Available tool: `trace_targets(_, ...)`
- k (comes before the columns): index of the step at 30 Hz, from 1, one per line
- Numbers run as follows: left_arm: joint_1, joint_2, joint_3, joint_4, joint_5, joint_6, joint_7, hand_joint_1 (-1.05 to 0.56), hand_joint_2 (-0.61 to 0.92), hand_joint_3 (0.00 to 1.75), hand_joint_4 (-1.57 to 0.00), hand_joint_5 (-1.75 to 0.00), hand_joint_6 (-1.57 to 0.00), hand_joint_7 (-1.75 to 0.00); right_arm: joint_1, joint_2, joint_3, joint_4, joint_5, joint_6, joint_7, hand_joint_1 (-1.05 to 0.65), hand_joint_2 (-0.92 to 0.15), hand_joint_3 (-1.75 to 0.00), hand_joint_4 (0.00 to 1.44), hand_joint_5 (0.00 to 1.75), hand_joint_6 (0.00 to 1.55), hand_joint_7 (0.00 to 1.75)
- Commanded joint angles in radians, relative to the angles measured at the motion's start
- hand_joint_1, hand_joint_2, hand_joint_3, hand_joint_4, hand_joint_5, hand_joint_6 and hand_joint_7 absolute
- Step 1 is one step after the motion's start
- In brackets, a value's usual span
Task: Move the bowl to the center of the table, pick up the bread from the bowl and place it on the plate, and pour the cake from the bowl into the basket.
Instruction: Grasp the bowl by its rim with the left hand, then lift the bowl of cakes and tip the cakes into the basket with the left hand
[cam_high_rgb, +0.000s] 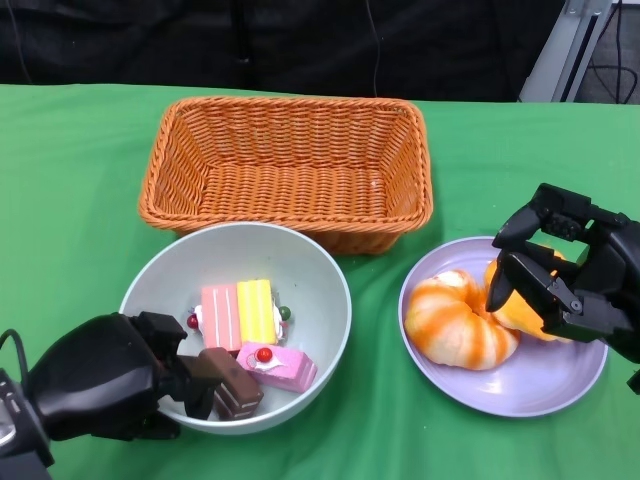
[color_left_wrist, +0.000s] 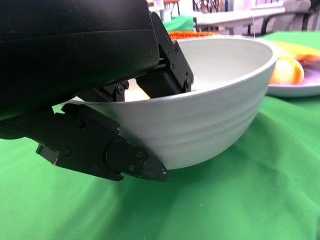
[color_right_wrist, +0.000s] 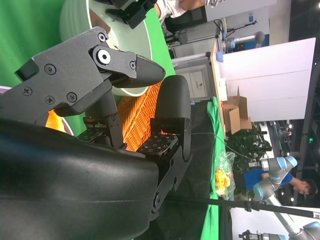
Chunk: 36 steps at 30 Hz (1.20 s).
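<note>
Green surface seen all around, with a dark wall behind it. Found an orange basket at the upper middle of the frame, with nothing inside. Spotted the pale bowl just below it, near the lower left. Counted four little cakes in the bowl: a pink striped cake, a yellow cake, a pink cake with a red ball on top, and a brown cake. Watched the left hand at the lower left, fingers clamped on the bowl's near rim, some inside and some outside. Saw a purple plate at the lower right, with a striped bread lying on it. Noticed a second orange bread beside it, partly hidden. Found the right hand over that bread, fingers apart and curled down. Could not tell if touching it.
</note>
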Motion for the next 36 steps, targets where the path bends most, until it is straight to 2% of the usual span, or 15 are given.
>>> trace_targets(1,-0.016,0.024,-0.009,0.025,0.017,-0.003,0.066,-0.11,0.88,0.09,-0.68,-1.75,-0.51,-1.74,0.003,-0.007,-0.012,0.0,0.005,-0.022,0.008,-0.27,-0.6,-0.79,0.63,1.58,0.59,1.28)
trace_targets(9,-0.014,0.035,-0.007,0.054,0.006,-0.032,0.124,-0.15,0.92,0.13,-0.7,-1.75,-0.52,-1.74,0.005,-0.004,-0.01,-0.004,0.003,-0.013,-0.002,-0.27,-0.6,-0.77,0.65,1.57,0.61,1.26)
trace_targets(13,-0.008,0.045,0.002,0.05,-0.005,-0.039,0.133,-0.16,0.92,0.16,-0.71,-1.75,-0.57,-1.66,0.004,-0.003,-0.008,-0.007,0.005,-0.005,-0.006,-0.27,-0.6,-0.77,0.64,1.58,0.6,1.27)
trace_targets(18,-0.008,0.047,0.001,0.05,-0.007,-0.04,0.133,-0.16,0.92,0.15,-0.71,-1.75,-0.59,-1.64,0.005,-0.003,-0.007,-0.008,0.005,-0.005,-0.008,-0.27,-0.6,-0.78,0.63,1.58,0.6,1.27)
trace_targets(22,0.025,0.076,0.059,-0.003,-0.099,-0.108,0.107,-0.2,0.92,0.13,-0.73,-1.72,-0.73,-1.38,0.002,-0.003,-0.001,-0.007,-0.012,-0.013,-0.02,-0.27,-0.6,-0.8,0.63,1.59,0.6,1.29)
trace_targets(27,0.034,0.073,0.076,-0.012,-0.109,-0.114,0.084,-0.2,0.92,0.13,-0.74,-1.72,-0.76,-1.34,0.003,-0.004,0.001,-0.007,-0.011,-0.013,-0.022,-0.27,-0.59,-0.81,0.63,1.59,0.59,1.29)
trace_targets(28,0.048,0.095,0.099,-0.062,-0.189,-0.155,0.039,-0.2,0.92,0.16,-0.75,-1.72,-0.77,-1.33,-0.002,-0.006,0.003,0.001,-0.011,-0.014,-0.016,-0.27,-0.59,-0.82,0.63,1.59,0.59,1.3)
trace_targets(31,0.081,0.135,0.145,-0.163,-0.382,-0.226,-0.091,-0.18,0.66,0.82,-0.8,-1.72,-0.84,-1.25,-0.008,-0.009,0.009,0.012,-0.02,-0.017,-0.014,-0.26,-0.57,-0.86,0.66,1.59,0.61,1.29)
trace_targets(33,0.096,0.133,0.166,-0.185,-0.439,-0.226,-0.159,-0.18,0.6,0.96,-0.81,-1.71,-0.84,-1.26,-0.009,-0.007,0.007,0.014,-0.023,-0.018,-0.012,-0.25,-0.57,-0.87,0.67,1.59,0.62,1.28)
trace_targets(36,0.121,0.133,0.199,-0.24,-0.553,-0.22,-0.264,-0.19,0.58,1.03,-0.84,-1.7,-0.83,-1.31,-0.011,-0.004,0.006,0.016,-0.019,-0.016,-0.008,-0.26,-0.55,-0.9,0.65,1.61,0.61,1.31)
